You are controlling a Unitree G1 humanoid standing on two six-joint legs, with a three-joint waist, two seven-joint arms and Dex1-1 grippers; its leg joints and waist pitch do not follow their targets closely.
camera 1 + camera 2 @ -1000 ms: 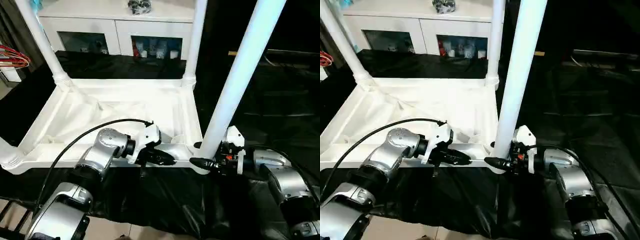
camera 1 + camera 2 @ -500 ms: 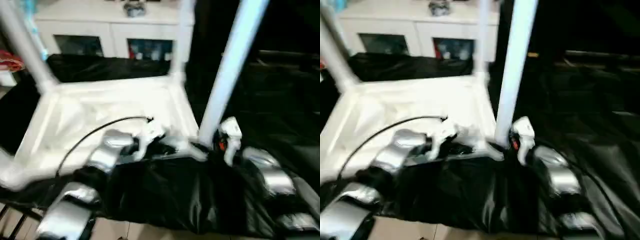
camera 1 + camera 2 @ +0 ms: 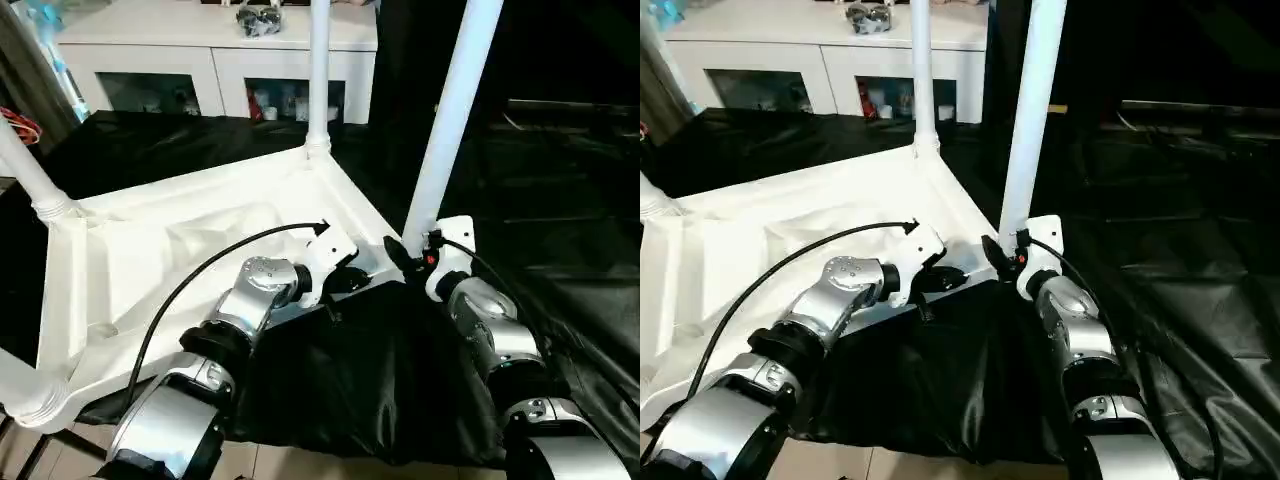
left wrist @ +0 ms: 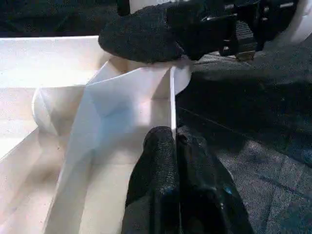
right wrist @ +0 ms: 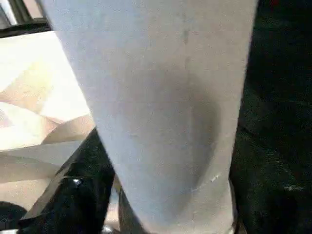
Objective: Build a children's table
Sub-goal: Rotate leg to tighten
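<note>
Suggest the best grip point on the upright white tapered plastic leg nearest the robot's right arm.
Grip the white tapered plastic leg low, just above its corner socket, coming level from the robot's side. It stands upright and widens downward, so a low, level pinch steadies it.

A black cloth (image 3: 560, 190) covers the floor. Beyond its far edge stands a white cabinet (image 3: 215, 45) with 2 glass-fronted compartments, small items (image 3: 258, 17) on top.

cabinet (image 3: 215, 45) behind table (image 3: 130, 260), legs (image 3: 450, 120) upright
</note>
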